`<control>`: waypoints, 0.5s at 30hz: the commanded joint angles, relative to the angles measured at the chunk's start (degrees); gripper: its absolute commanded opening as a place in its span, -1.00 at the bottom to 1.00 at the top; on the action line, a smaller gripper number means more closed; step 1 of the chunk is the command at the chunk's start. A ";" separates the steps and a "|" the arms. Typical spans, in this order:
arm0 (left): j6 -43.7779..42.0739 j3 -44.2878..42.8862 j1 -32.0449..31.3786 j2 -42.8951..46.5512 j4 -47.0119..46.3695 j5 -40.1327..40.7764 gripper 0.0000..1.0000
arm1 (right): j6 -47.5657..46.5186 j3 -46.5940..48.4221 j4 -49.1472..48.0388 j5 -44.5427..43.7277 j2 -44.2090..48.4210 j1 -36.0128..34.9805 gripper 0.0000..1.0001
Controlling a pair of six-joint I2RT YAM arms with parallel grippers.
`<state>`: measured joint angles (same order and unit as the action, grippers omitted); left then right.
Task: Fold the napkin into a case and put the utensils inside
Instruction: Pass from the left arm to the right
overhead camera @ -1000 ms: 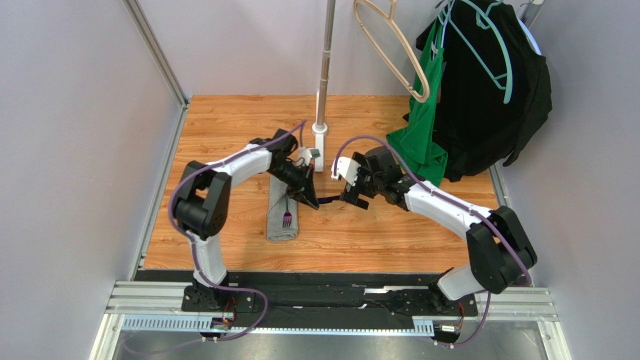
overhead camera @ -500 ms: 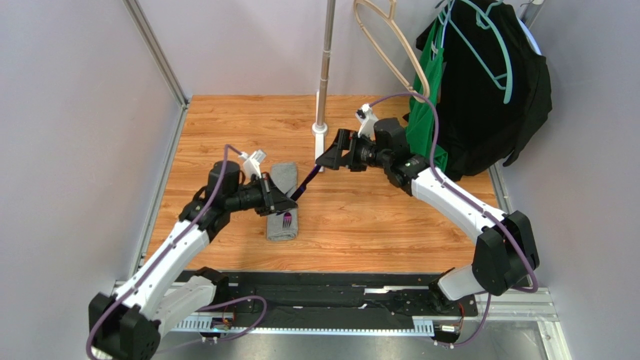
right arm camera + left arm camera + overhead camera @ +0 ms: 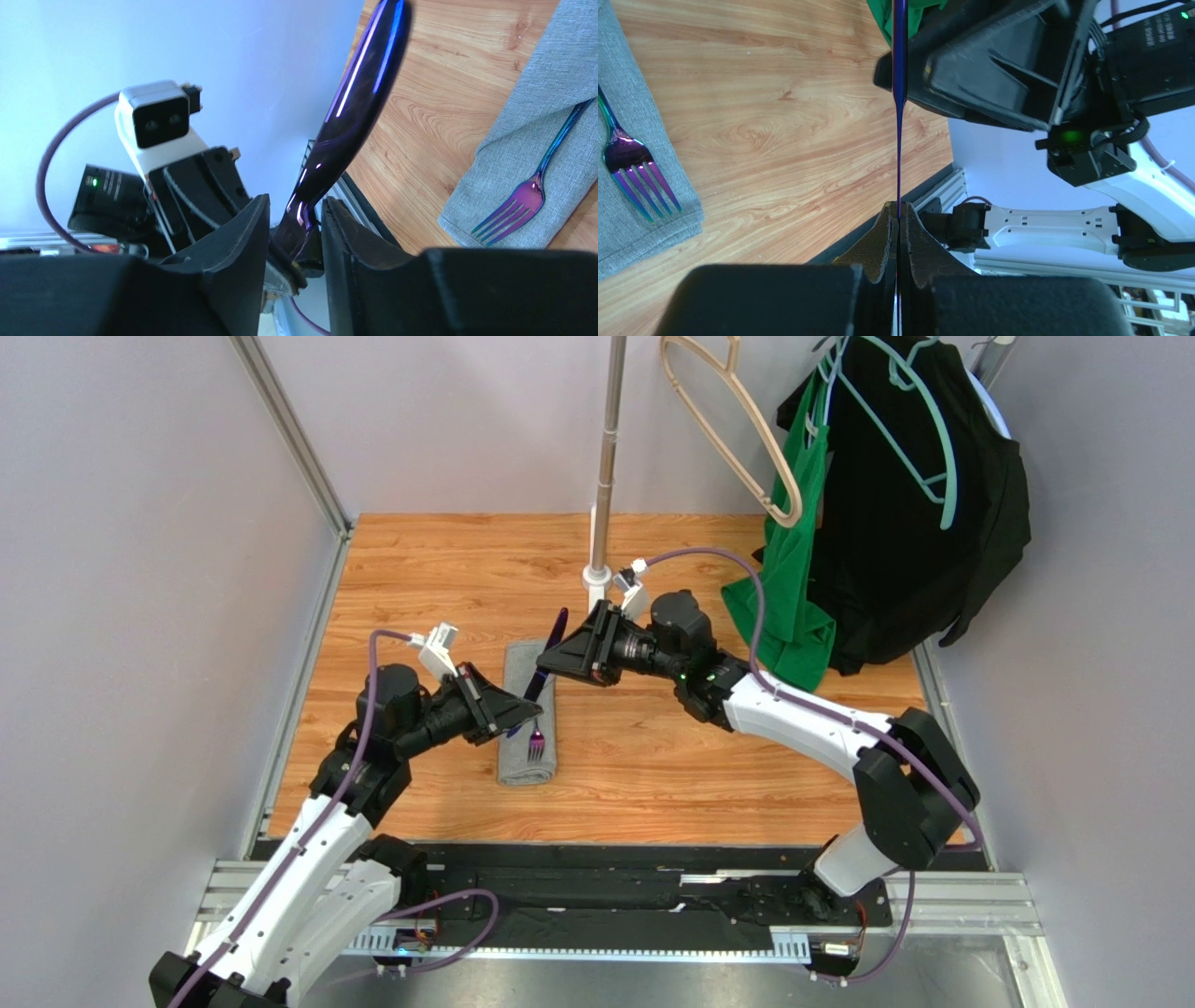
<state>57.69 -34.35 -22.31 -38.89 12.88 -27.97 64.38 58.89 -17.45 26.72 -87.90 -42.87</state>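
Observation:
The grey napkin, folded into a narrow strip, lies on the wooden table with the iridescent fork on it. My left gripper is shut on the lower end of the dark purple utensil, which slants up and away above the strip. In the left wrist view the left gripper pinches the thin edge of the utensil. My right gripper straddles the utensil's middle. Its jaws stand narrowly apart around the utensil, with a gap showing on one side. The fork rests on the napkin.
A metal pole on a white foot stands behind the grippers. A green garment and a black garment hang at the back right beside a wooden hanger. Grey walls close in on both sides.
The right gripper has come left and up around the purple utensil, and its jaws have narrowed. The left arm has risen, still holding the utensil.

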 commanded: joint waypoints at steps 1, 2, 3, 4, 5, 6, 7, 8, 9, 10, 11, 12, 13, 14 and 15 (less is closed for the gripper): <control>2.25 0.16 -0.02 1.10 -5.59 -1.21 -1.00 | 6.10 1.31 -7.76 0.17 -3.06 0.25 -0.33; 2.51 0.25 -0.02 1.36 -6.29 -1.39 -1.00 | 6.89 1.49 -10.12 0.61 -3.68 0.25 -0.43; 2.60 0.33 -0.02 1.37 -6.64 -1.65 -1.00 | 8.29 2.01 -10.75 1.14 -5.08 0.51 -0.75; 2.51 0.33 -0.02 1.54 -6.73 -2.00 -1.00 | 8.83 2.19 -11.46 2.01 -5.87 0.60 -0.79; 2.69 0.33 -0.02 1.63 -6.82 -2.18 -1.00 | 9.62 2.36 -13.29 2.46 -6.58 0.77 -0.81; 3.21 0.60 -0.02 2.06 -6.73 -1.92 -1.00 | 11.10 2.63 -14.09 3.16 -8.41 1.21 -0.72; 3.48 0.77 -0.02 2.42 -6.73 -1.48 -1.00 | 11.99 2.89 -15.23 4.73 -8.95 1.39 -0.73; 3.65 0.95 -0.02 3.03 -6.91 -1.13 -1.00 | 12.78 2.81 -18.11 5.01 -9.57 1.48 -0.78; 3.40 1.04 -0.02 3.30 -6.82 -1.21 -1.00 | 14.09 2.81 -19.19 5.27 -9.92 1.48 -1.00; 2.87 0.69 -0.02 3.21 -4.64 -1.30 -1.00 | 14.19 3.24 -20.07 6.14 -10.71 1.65 -1.00; 1.73 -0.18 0.07 2.86 -1.49 -0.78 -0.99 | 14.19 3.77 -21.38 7.02 -10.98 1.65 -1.00; -1.76 -3.33 0.07 2.51 2.72 0.10 -0.59 | 13.93 4.03 -21.57 7.73 -11.33 2.17 -1.00; -3.62 -4.92 0.07 1.64 10.33 0.97 -0.42 | 13.76 4.30 -21.48 9.39 -11.59 2.53 -1.00; -5.38 -7.46 0.07 1.28 13.10 2.03 -0.28 | 13.76 4.56 -21.66 10.19 -11.77 2.97 -1.00; -8.18 -8.36 0.16 1.10 15.04 2.04 -0.22 | 13.67 4.56 -21.75 10.98 -11.86 3.75 -1.00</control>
<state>57.58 -35.27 -22.06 -37.52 17.50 -26.06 77.19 60.45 -33.28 33.91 -99.09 -41.04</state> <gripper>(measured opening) 0.322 0.143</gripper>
